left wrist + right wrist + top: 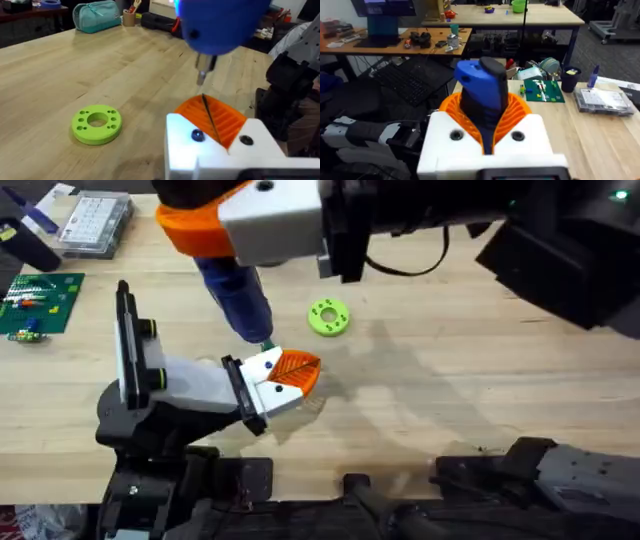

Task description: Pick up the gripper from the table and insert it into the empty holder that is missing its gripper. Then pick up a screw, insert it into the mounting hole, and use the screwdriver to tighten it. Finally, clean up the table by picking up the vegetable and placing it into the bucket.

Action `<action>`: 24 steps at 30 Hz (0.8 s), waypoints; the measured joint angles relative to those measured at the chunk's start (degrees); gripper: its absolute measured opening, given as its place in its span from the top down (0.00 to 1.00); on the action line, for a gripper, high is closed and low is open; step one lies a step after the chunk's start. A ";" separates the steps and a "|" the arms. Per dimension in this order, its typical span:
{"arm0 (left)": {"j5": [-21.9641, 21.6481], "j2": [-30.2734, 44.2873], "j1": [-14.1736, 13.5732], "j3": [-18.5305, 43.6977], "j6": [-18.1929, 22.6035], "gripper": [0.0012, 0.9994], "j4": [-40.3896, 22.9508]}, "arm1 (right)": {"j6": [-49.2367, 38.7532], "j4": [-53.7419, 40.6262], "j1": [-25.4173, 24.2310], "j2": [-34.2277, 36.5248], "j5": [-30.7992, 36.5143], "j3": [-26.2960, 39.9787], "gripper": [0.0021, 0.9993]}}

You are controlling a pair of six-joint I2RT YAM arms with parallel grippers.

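Right gripper [485, 117] jaws: closed onto the screwdriver [481, 85], orange ribbed pads [517, 112] pressing either side of the blue body, white finger blocks behind them. In the overhead view the tool hangs slanted below those jaws, and its bit ends just short of the left arm's tip.

Left gripper [206, 107] jaws: orange faces lie together with a thin dark seam between them; nothing visible in the seam. The orange ribbed gripper [229, 122] sits seated in the white holder [182, 150], fin pointing forward from it. Two small dark holes show on the holder face, one either side of the seam. Whether the hole nearer the green ring has a screw in it cannot be told.

From the left wrist camera, the screwdriver bit hangs just beyond and above the orange tip, close to it but apart.

Ahead of the left jaws and off to one side, a lime-green ring [96, 123] with holes lies flat on the wooden table [60, 70], well clear of the holder.

Farther out, overhead: a green circuit board [40, 302] and a clear parts box [95, 222] lie at the table's far left corner, well away from both jaws.
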 joint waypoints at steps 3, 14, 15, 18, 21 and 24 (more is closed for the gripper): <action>0.00 0.00 0.00 0.00 0.00 0.99 0.00 | -0.02 0.01 0.00 0.27 0.00 -0.29 0.95; 0.00 0.00 0.00 0.00 -0.01 0.99 0.00 | -0.02 2.27 0.09 0.27 0.02 -2.20 0.95; 0.00 0.00 0.00 0.00 0.01 0.99 0.00 | -0.02 2.27 0.21 0.27 0.02 -2.30 0.95; 0.00 0.00 0.00 0.00 0.00 0.99 0.00 | 0.00 2.35 0.95 0.27 0.02 -2.34 0.95; 0.00 0.00 0.00 0.00 0.00 0.99 0.00 | 0.00 2.38 1.67 0.25 0.00 -2.35 0.95; 0.00 0.00 0.00 0.00 -0.01 0.99 0.00 | 0.00 2.38 1.97 0.27 -0.02 -2.55 0.95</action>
